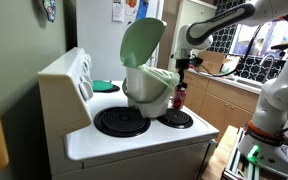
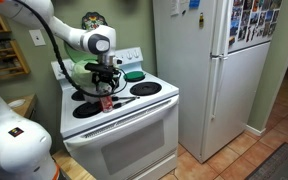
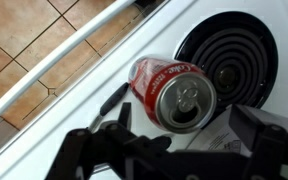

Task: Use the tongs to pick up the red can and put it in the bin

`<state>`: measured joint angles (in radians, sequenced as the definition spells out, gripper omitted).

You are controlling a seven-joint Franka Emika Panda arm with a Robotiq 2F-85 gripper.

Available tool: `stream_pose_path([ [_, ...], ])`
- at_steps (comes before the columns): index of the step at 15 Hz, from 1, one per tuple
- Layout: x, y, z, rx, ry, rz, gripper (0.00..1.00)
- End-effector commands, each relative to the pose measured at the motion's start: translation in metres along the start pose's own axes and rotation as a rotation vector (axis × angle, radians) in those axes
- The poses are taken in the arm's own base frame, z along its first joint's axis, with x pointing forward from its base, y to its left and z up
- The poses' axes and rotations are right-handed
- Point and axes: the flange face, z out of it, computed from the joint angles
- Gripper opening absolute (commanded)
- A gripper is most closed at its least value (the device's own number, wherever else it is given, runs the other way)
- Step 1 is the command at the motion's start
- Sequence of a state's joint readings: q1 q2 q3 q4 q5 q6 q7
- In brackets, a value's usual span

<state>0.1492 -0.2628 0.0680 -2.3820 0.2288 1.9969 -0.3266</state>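
Note:
The red can [image 3: 172,90] fills the middle of the wrist view, top end towards the camera, between the dark gripper fingers [image 3: 112,100]. My gripper [image 3: 174,150] is open, its dark fingers along the bottom edge. In both exterior views the gripper [image 1: 184,66] [image 2: 106,76] points down with the can below it on the stove top. The white bin [image 1: 149,92] stands on the stove right beside the can, its pale-green lid [image 1: 142,42] raised. In an exterior view the bin [image 2: 81,70] is mostly hidden behind the arm.
The white stove [image 1: 134,140] has dark coil burners [image 1: 121,121] [image 3: 229,55]. A green dish [image 1: 104,86] [image 2: 134,75] lies at the back. The oven handle [image 3: 54,62] runs along the front edge. A white fridge [image 2: 199,70] stands beside the stove.

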Motion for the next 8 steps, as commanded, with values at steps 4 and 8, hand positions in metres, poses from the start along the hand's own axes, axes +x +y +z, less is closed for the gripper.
stream_pose_path([
  [4,0.0025,-0.0053,0.0090,0.009,-0.041,0.019,0.66],
  [8,0.0053,-0.0011,0.0036,0.000,-0.026,0.033,0.42],
])
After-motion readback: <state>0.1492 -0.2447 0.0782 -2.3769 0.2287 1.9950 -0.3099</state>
